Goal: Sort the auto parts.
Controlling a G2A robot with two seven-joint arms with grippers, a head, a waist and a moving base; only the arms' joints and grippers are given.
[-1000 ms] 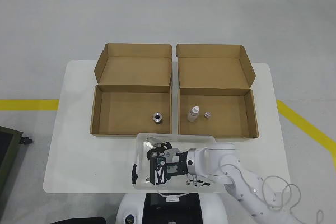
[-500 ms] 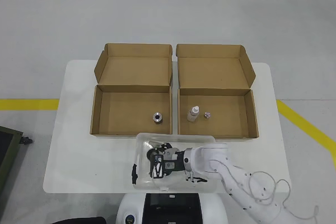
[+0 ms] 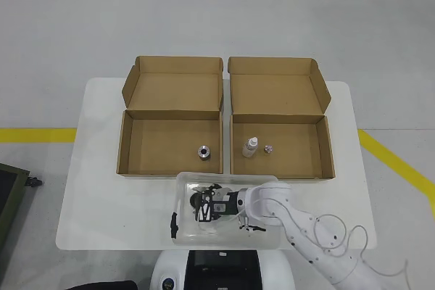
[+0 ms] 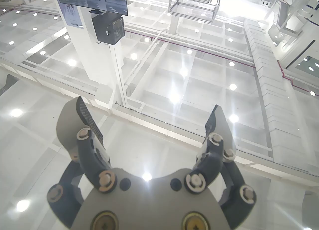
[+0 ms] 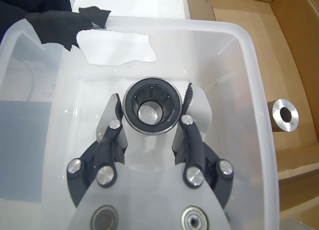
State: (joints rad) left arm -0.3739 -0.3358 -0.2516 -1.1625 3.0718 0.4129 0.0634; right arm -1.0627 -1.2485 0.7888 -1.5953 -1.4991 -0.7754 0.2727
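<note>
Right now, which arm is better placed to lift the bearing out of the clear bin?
Right. The right tool sits in the clear bin at the bearing; the left tool points up at the ceiling, open, away from the table.

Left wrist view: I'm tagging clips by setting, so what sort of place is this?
Probably a large industrial or robotics test hall. It has a high gridded ceiling dotted with spotlights, a metal frame, and, in the top view, a yellow floor line.
</note>
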